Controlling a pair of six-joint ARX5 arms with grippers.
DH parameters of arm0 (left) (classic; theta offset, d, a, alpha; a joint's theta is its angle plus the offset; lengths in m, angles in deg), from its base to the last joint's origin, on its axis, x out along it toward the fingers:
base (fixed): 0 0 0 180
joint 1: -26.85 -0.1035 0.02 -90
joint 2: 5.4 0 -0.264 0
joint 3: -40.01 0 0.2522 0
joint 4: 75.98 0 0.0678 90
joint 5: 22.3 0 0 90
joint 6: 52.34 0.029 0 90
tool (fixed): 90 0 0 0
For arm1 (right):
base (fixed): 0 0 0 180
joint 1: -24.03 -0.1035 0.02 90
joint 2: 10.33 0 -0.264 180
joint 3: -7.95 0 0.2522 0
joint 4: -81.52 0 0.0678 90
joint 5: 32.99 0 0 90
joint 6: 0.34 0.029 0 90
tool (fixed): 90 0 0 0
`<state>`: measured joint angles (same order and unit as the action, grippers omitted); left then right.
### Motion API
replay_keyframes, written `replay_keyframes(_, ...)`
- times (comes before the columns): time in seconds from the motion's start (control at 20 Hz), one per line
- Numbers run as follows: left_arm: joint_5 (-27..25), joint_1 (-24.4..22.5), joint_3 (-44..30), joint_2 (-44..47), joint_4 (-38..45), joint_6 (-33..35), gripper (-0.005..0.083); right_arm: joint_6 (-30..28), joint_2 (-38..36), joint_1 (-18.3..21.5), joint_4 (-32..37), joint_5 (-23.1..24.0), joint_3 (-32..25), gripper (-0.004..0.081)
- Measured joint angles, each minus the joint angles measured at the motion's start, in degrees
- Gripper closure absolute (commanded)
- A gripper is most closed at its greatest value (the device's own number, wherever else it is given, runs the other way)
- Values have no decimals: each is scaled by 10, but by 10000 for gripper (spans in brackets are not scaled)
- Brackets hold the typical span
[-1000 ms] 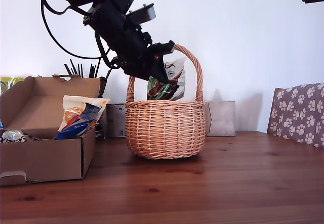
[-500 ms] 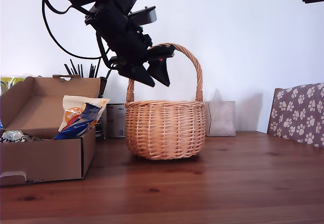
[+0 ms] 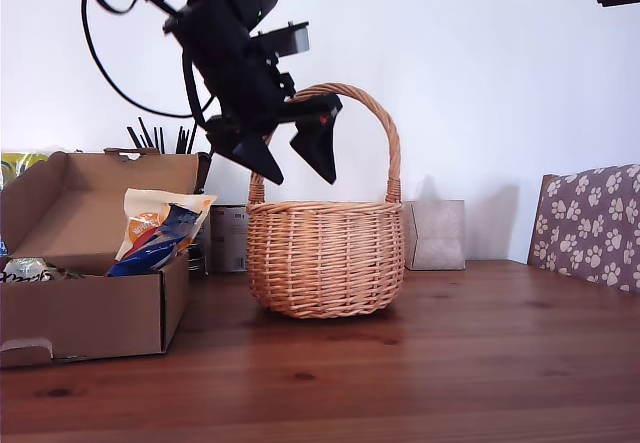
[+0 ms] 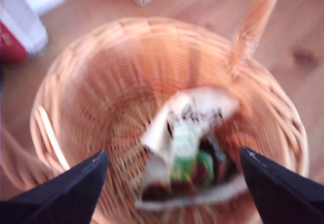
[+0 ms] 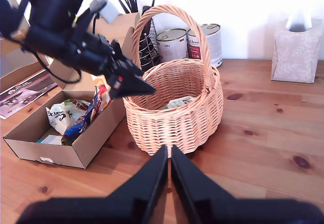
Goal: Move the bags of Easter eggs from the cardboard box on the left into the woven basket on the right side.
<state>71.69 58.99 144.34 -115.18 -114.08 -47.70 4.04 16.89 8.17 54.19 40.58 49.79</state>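
1. The cardboard box (image 3: 95, 263) sat on the counter (image 3: 420, 363), off to one side of my first tool (image 3: 292, 158), holding cream-and-orange and dark blue bags (image 3: 155, 231).
2. The woven basket (image 3: 325, 255) stood directly beneath my first tool, whose jaws were spread wide and empty.
3. The white-green bag (image 4: 185, 148) lay inside the basket, below those jaws.
4. My second tool (image 5: 169, 155) was closed, apart from the basket, nothing between its jaws.

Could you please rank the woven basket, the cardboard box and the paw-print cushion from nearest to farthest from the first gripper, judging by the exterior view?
From my first gripper:
1. Woven basket, directly beneath it.
2. Cardboard box, toward the exterior view's left.
3. Paw-print cushion, at the exterior view's right edge.
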Motion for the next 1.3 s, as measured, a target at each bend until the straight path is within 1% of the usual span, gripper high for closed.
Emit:
replay_keyframes(0.1, 0, 1, 15, 4, -24, -12, 755, 0, 0, 0, 0, 0, 0, 782)
replay_keyframes(0.15, 1, 1, 15, 10, -43, -13, 788, 0, 1, 0, 0, 0, 0, 782)
replay_keyframes(0.25, 4, 1, 14, 25, -73, -13, 790, 0, 8, 0, 0, 0, 0, 782)
replay_keyframes(0.35, 5, 1, 14, 46, -83, -14, 790, 0, 22, 0, -2, 0, 0, 782)
replay_keyframes(0.5, 7, 3, -11, 99, -63, -14, 790, 0, 36, 0, -2, 0, 0, 782)
replay_keyframes(0.65, 10, 5, -97, 180, -17, -14, 790, 0, 38, 0, -2, 0, 0, 782)
replay_keyframes(0.85, 10, 1, -262, 278, 53, -14, 790, 0, 38, 0, -1, 0, 0, 782)
replay_keyframes(1.0, 10, -10, -368, 362, 73, -14, 789, 0, 38, 0, 0, 0, 0, 782)
replay_keyframes(1.1, 10, -21, -420, 433, 88, -11, 789, 0, 38, 0, 0, 0, 0, 782)
replay_keyframes(1.2, 18, -34, -459, 502, 90, 24, 788, 0, 38, 0, 0, 0, 0, 782)
replay_keyframes(1.3, 21, -42, -483, 545, 68, 74, 782, 0, 38, 0, 0, 0, 0, 782)
